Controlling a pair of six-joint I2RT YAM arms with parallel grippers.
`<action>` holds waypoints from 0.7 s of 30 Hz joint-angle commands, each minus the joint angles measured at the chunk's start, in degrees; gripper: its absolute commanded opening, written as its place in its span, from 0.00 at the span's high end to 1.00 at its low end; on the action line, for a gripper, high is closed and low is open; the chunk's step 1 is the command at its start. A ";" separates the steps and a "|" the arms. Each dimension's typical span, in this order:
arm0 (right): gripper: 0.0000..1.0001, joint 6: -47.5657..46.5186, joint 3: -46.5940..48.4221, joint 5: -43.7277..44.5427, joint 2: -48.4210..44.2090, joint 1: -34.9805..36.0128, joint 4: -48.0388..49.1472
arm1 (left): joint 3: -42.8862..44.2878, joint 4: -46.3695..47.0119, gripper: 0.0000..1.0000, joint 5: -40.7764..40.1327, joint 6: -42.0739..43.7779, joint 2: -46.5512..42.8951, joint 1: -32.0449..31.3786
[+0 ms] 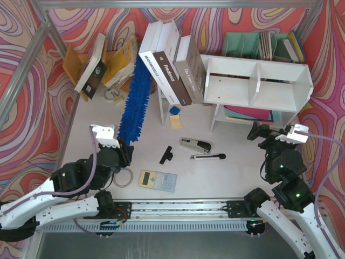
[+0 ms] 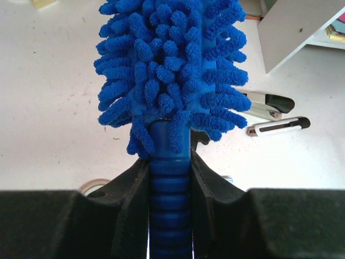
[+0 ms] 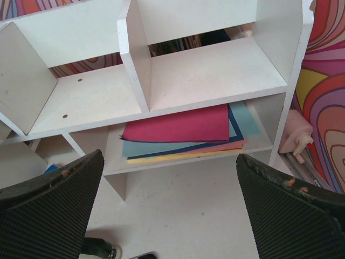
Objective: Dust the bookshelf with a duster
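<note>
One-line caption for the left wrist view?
Left fingers clamp the duster by its ribbed handle, fluffy blue head stretching over the white table; stapler and box cutter lie at right.

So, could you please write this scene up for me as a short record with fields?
left gripper: shut on the duster's handle
duster: fluffy head stretches away from that gripper, left of the bookshelf, not touching it
right gripper: open, holding nothing, facing the bookshelf
bookshelf: white, coloured sheets stacked on its lower tier
loose items in front: stapler, calculator
</note>
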 commanded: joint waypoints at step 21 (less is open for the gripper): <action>0.01 0.06 0.12 0.19 -0.57 0.18 -0.43 | -11.73 3.60 1.00 -0.09 -4.63 4.31 1.00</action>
